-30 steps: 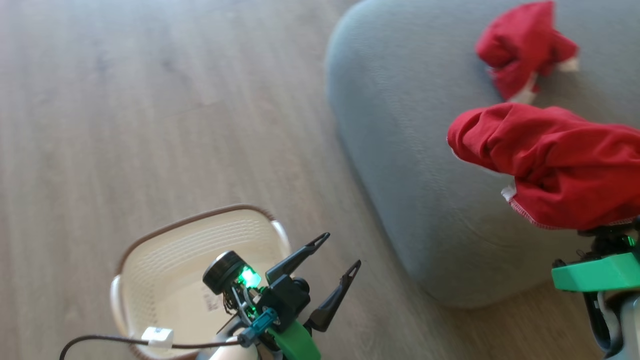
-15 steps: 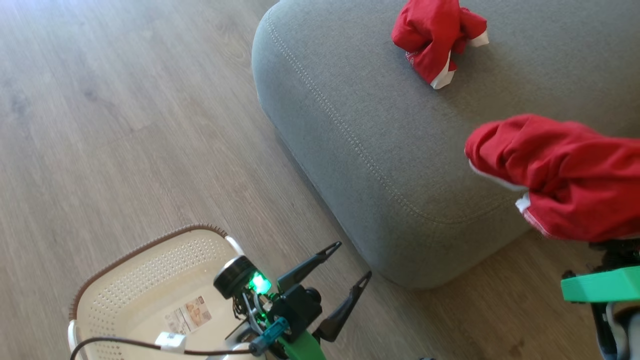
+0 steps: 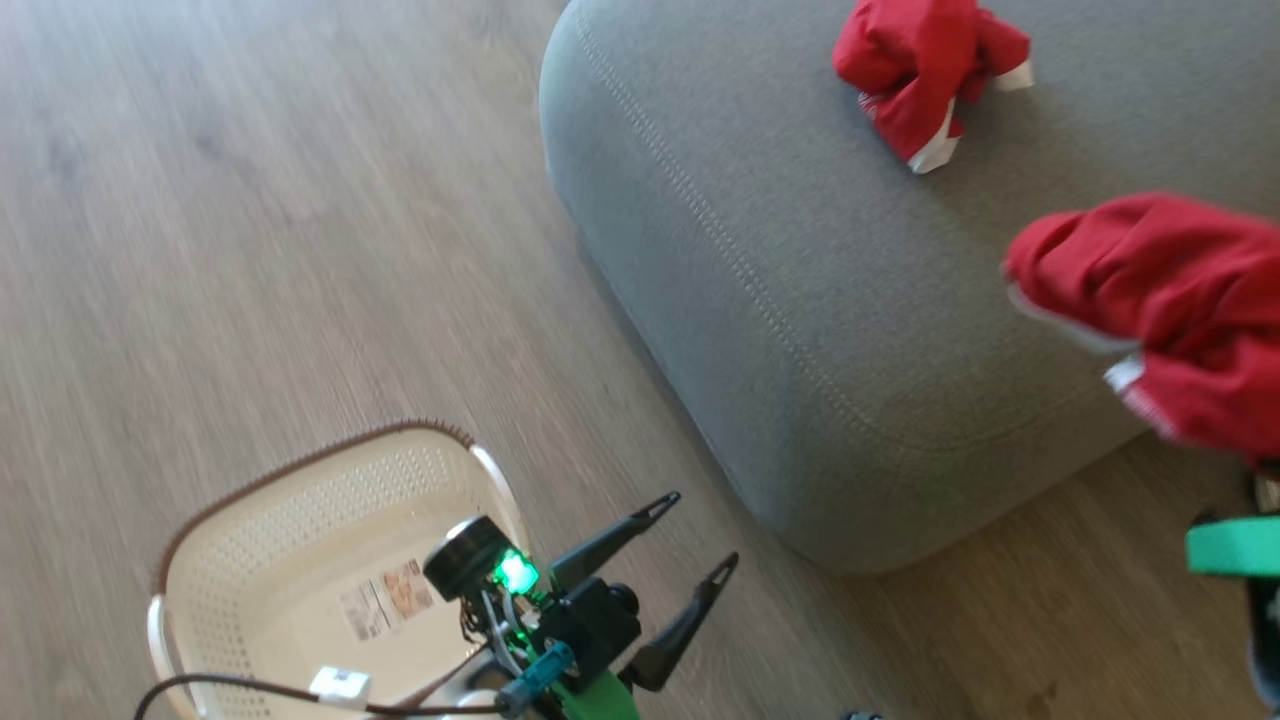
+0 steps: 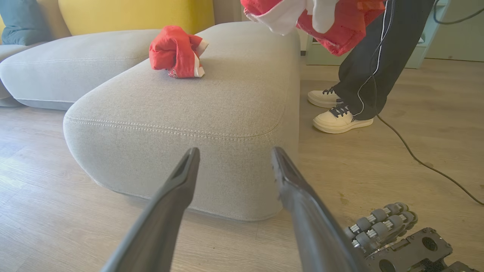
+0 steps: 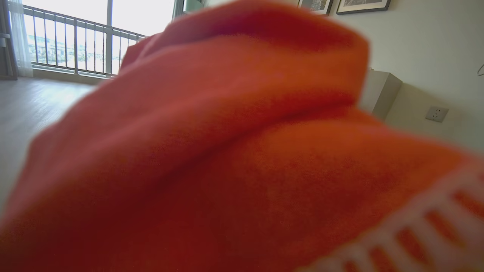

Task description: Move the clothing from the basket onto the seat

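**Setting the carried garment down on the seat**

The carried garment (image 3: pixel 1170 310) is clamped in the right gripper (image 3: pixel 1265 485). The fingers are closed and buried under the cloth. The bundle is held in the air above the near edge of the seat (image 3: pixel 800 300), clear of the cushion. The left gripper (image 3: pixel 700 528) is spread wide and empty, just beside the basket (image 3: pixel 300 462). No clothing is seen in the visible part of the basket. A placed garment (image 3: pixel 925 75) lies crumpled further in on the seat.

Release is best delayed until the whole bundle has been carried inward, well past the stitching line (image 3: pixel 720 250). A part left hanging over the rounded edge is likely to drag the rest to the floor. The bundle should be lowered close to the cushion before the fingers are parted, and set beside the placed garment rather than on it.

The bundle is elongated, and its long axis runs across the head view. The rounded, folded end points to the robot's left. The white-trimmed hem (image 3: pixel 1125 375) hangs on the side nearer the robot. The other end is cut off by the frame
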Robot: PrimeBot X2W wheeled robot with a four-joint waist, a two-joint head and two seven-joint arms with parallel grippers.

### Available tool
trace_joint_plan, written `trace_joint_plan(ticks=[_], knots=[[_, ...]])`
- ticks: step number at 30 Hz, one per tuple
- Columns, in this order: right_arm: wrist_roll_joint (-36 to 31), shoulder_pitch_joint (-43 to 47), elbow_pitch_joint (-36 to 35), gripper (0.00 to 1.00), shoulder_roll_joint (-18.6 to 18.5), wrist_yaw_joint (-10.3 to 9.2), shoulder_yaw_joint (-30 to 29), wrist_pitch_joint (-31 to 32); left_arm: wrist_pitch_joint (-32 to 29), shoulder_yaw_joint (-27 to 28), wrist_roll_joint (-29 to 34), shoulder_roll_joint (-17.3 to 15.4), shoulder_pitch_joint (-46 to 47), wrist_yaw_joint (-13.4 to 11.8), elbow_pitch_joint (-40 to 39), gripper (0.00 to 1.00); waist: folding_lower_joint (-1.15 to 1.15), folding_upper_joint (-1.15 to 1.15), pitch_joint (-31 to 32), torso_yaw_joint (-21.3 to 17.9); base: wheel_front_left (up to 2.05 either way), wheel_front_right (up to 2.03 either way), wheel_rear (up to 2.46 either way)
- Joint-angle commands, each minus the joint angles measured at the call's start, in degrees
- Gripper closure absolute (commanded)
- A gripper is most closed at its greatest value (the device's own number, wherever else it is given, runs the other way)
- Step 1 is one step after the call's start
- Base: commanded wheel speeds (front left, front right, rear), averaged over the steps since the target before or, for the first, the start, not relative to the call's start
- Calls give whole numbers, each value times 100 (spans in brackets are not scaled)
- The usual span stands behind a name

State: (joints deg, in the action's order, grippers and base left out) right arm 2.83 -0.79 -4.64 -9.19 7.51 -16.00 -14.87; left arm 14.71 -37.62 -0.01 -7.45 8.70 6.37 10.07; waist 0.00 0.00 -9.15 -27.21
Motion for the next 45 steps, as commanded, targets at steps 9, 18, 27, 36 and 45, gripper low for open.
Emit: trace_joint_plan(ticks=[9, 18, 27, 36, 45], knots=[[-84, -1328, -452, 100, 100, -2, -418, -13, 29, 337, 53, -606, 682, 19, -444, 0, 0, 0, -1283, 111, 0, 0, 0], [-86, -2894, -163, 100, 4, -2, -525, -13, 29, 348, 89, -1432, 1178, 72, -774, 0, 0, 0, -2535, 106, 0, 0, 0], [59, -4446, 652, 100, -321, -2, -1103, -13, 29, 347, 68, -1787, 1545, 86, -999, 0, 0, 0, -3308, 408, 0, 0, 0], [-363, -5760, 2328, 100, -651, -2, -1910, 137, 29, 385, -18, -1815, 1759, 42, -1136, 0, 0, 0, -3676, 855, 0, 0, 0], [-918, -6518, 4021, 100, -847, -2, -2245, 401, 29, 397, -4, -1829, 1862, -48, -1148, 0, 0, 0, -3980, 1099, 0, 0, 0]])
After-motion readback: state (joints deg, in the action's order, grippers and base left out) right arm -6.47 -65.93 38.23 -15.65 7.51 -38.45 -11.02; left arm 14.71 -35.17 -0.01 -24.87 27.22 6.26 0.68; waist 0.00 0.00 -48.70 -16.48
